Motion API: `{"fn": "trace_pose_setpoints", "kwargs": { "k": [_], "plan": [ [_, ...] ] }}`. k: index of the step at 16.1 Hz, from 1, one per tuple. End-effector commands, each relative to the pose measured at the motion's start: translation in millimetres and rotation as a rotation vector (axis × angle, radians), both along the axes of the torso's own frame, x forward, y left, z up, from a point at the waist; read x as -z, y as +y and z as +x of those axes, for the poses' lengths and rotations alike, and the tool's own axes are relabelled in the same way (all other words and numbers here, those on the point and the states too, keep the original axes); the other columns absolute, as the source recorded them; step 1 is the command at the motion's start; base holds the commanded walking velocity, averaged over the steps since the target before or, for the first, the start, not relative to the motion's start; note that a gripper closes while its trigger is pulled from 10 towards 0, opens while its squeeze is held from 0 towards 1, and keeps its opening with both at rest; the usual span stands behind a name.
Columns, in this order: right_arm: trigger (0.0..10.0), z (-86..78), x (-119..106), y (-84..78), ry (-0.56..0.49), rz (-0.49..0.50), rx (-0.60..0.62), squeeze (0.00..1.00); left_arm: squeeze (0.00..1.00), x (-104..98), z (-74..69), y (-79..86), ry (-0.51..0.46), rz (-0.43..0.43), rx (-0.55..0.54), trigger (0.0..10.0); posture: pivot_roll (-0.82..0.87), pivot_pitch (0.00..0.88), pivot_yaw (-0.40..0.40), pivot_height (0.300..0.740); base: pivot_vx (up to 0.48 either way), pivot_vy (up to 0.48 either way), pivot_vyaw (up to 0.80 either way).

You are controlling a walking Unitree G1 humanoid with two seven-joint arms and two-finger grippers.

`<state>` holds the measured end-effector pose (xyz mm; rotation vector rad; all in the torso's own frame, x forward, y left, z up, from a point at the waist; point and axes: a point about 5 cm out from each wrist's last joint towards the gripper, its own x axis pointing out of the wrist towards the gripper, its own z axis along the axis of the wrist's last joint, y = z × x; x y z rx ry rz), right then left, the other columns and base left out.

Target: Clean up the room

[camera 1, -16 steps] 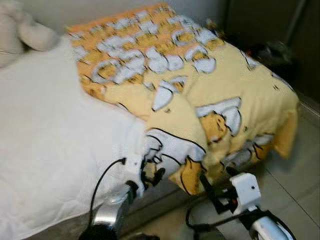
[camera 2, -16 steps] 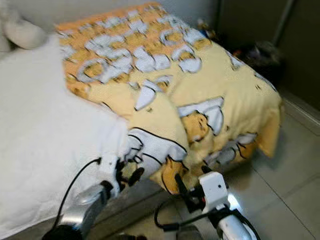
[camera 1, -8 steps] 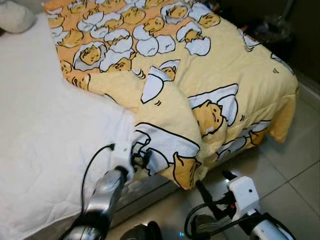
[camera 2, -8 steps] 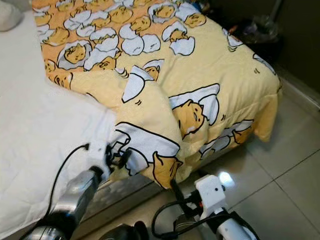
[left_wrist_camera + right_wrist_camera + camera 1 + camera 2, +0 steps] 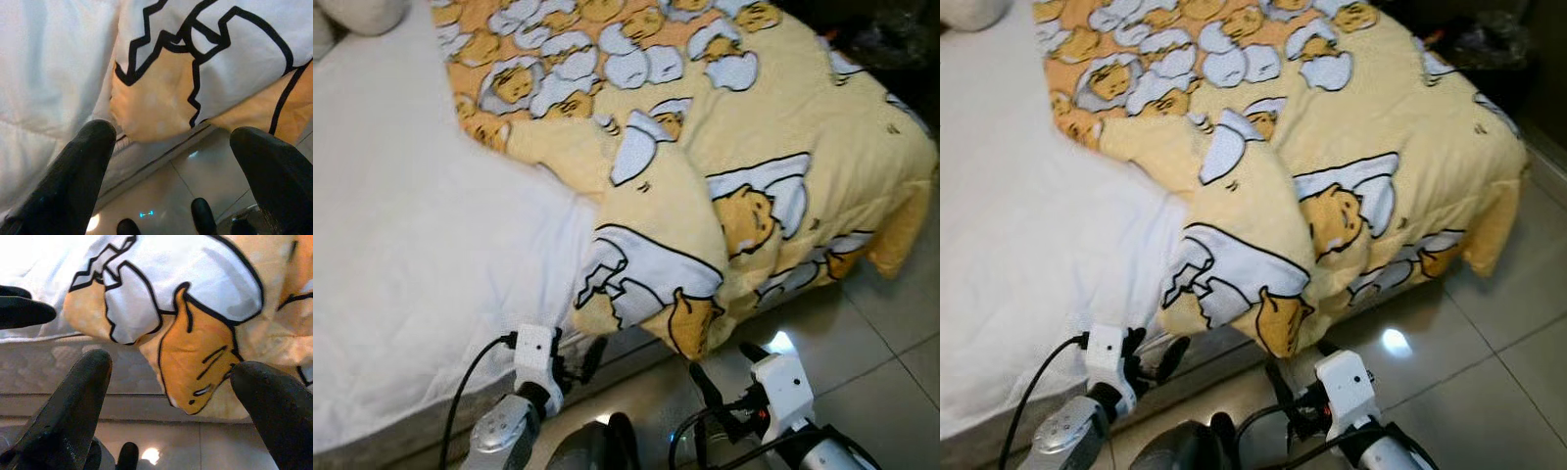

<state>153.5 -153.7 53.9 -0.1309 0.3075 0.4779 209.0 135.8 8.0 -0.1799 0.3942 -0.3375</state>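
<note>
A yellow blanket (image 5: 754, 127) printed with cartoon egg figures covers the right part of the bed. One folded corner (image 5: 651, 284) lies over the white sheet (image 5: 421, 245) and hangs past the bed's near edge. My left gripper (image 5: 570, 360) is open just below that edge, under the hanging corner and apart from it. In the left wrist view the corner (image 5: 161, 98) sits beyond the two spread fingers (image 5: 83, 161). My right gripper (image 5: 729, 370) is open over the floor, below the blanket's orange tip (image 5: 195, 362).
Glossy tiled floor (image 5: 891, 333) runs along the bed's right and near sides. A pale plush toy (image 5: 357, 12) lies at the bed's far left. Dark clutter (image 5: 906, 39) stands by the far right corner. The mattress side (image 5: 58, 364) faces me.
My left gripper has moved back from the blanket's hanging corner, where it was half a second ago. The camera has shifted, and the right gripper stays low over the floor.
</note>
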Motion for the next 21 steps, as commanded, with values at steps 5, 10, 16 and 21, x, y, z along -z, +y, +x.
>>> {"fn": "trace_pose_setpoints", "kwargs": {
  "k": [5,10,16,21],
  "plan": [
    [10.0,-0.5,-2,1.2,0.003,-0.005,-0.006,0.30,0.00,3,39.3,-3.4,-0.004,0.047,-0.015,10.0,-0.29,0.225,0.185,0.740,0.000,0.000,0.00],
    [10.0,-2.3,1,-2.1,0.012,-0.026,0.039,0.34,0.00,3,45.6,1.5,-0.011,0.074,-0.004,10.0,-0.29,0.231,0.192,0.740,0.000,0.288,-0.47],
    [10.0,-1.0,0,-0.2,0.002,-0.021,0.040,0.31,0.00,5,51.2,3.6,0.002,0.079,-0.003,10.0,-0.28,0.239,0.199,0.740,0.000,0.000,0.00],
    [10.0,-1.9,2,1.9,0.003,-0.020,0.034,0.31,0.00,5,64.8,-11.2,0.010,0.057,0.057,10.0,-0.28,0.246,0.201,0.740,0.000,0.000,0.00]
  ]
}}
